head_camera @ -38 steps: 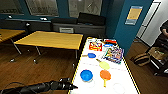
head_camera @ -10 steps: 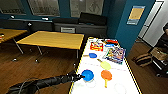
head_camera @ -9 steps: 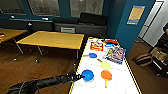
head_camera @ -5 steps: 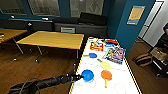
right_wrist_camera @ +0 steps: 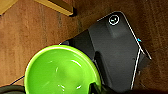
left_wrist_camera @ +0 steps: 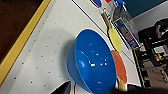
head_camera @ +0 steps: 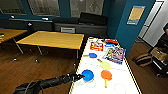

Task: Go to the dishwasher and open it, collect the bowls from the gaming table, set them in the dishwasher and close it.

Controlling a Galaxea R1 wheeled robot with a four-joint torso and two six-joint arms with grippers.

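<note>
The gaming table (head_camera: 79,67) has a glossy white top with yellow edges. A blue bowl (head_camera: 88,74) stands upright near its left edge. My left gripper (head_camera: 80,77) reaches in beside it. In the left wrist view the blue bowl (left_wrist_camera: 93,65) sits close up, with my left gripper (left_wrist_camera: 97,90) open and one dark fingertip (left_wrist_camera: 63,89) on each side of it. My right gripper (right_wrist_camera: 96,90) is shut on the rim of a light green bowl (right_wrist_camera: 61,72), held above the wooden floor and my dark base (right_wrist_camera: 117,52). The dishwasher is out of view.
Orange (head_camera: 106,75), yellow (head_camera: 105,65) and blue (head_camera: 92,55) paddles, game boxes (head_camera: 115,54) and clear discs (head_camera: 120,88) lie on the white top. A yellow-wood table (head_camera: 52,40) stands to the left. A bag (head_camera: 143,59) lies on the floor to the right.
My left arm has stretched forward across the table's edge until the gripper reached the blue bowl. Over the last second it has hardly moved.
</note>
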